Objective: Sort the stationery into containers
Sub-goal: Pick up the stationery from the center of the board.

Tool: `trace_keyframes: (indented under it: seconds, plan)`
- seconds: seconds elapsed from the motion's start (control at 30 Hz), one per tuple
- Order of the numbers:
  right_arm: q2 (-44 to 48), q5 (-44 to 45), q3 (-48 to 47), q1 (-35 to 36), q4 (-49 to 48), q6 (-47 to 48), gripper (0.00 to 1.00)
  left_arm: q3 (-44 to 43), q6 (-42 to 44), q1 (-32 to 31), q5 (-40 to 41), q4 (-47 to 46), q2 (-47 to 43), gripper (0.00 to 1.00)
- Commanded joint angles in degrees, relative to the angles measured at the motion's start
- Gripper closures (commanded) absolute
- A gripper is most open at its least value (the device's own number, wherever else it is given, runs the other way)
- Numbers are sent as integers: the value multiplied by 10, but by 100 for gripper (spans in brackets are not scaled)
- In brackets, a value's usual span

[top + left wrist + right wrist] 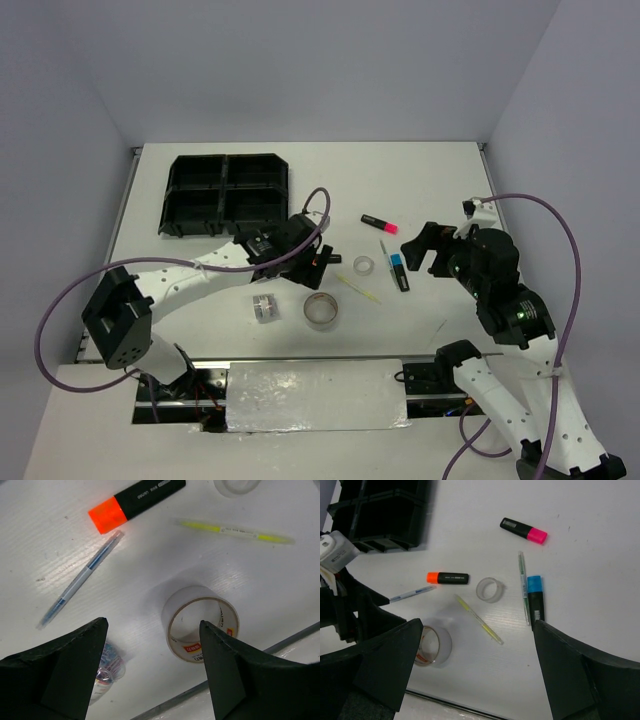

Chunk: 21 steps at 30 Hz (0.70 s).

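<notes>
Black tray, orange marker, tape roll outside

A white bench stands boxed in by plain lavender walls behind it and at both its sides, and a crinkled silvery sheet lies along the bench's near edge.

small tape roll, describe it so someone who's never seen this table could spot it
Start at the black tray at the far left of the table, then move right to the stationery scattered mid-table. The small tape roll lies just beyond the yellow-green stick: a translucent whitish ring, clearly smaller than the other tape roll closer to the near edge.
</notes>
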<state>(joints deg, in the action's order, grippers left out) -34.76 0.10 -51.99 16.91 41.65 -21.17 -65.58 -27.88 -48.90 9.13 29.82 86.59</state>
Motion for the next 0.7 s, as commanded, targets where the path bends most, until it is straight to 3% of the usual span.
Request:
trace_keyframes:
  seconds: [0.0, 0.47, 0.5, 0.67]
  plan:
    - [0, -20, 2, 5, -13, 9, 0, 11, -11, -7, -8, -28, 11, 16]
    - [2, -26, 10, 5, -23, 11, 0, 77, -26, -43, -26, -73, 64, 32]
    - [2, -26, 11, 6, -22, 11, 0, 77, -27, -45, -28, -76, 68, 36]
    - [0, -26, 10, 6, -18, 12, 0, 63, -27, -52, -26, -81, 102, 73]
